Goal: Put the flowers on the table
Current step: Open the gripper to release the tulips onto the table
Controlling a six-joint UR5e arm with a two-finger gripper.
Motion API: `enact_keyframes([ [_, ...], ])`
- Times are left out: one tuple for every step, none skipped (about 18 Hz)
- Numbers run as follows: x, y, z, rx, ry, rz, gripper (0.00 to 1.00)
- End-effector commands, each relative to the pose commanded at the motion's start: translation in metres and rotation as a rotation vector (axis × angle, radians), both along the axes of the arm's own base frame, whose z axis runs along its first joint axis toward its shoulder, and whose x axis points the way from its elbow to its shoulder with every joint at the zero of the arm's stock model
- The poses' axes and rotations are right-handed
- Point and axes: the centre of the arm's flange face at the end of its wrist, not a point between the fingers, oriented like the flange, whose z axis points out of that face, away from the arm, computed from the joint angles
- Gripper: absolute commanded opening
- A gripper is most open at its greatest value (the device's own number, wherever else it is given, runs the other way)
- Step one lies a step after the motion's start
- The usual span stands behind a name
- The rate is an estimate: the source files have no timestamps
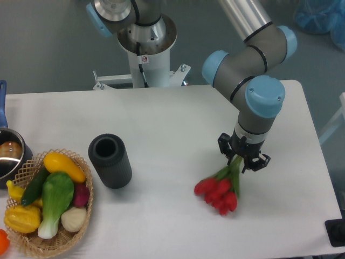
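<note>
The white tabletop (172, 118) fills most of the view, with rounded corners at the far edge. Above its right half the grey and blue UR5e arm (250, 65) bends down, and its gripper (242, 159) points at the surface with its dark fingers opening around the green stems of the flowers (218, 191). The red tulip heads lie low on the tabletop, down and to the left of the gripper, the stems slanting up towards its fingers. Well to the left stands a dark ribbed cylinder (110, 161), upright and open at the top. Beside it, at the left edge, a wicker basket (81, 216) holds colourful vegetables (51, 197). A metal pot (11, 156) sits just behind the basket.
</note>
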Motion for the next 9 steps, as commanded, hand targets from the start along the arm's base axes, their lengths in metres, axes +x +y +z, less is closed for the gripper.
enact_keyframes([
  [-0.001,-0.003,-0.001,0.006,0.012,0.003,1.00],
  [-0.004,-0.006,-0.001,0.012,0.023,0.008,1.00],
  [-0.008,-0.010,0.000,0.014,0.031,0.014,1.00],
  [-0.013,-0.014,0.000,0.017,0.036,0.026,1.00],
  [-0.021,-0.023,0.002,0.022,0.046,0.045,1.00],
  [-0.027,-0.032,0.005,0.024,0.051,0.054,1.00],
  [-0.029,-0.036,0.008,0.026,0.060,0.057,1.00],
  [-0.028,-0.037,0.014,0.030,0.069,0.056,1.00],
  [-0.027,-0.036,0.019,0.031,0.078,0.044,1.00],
])
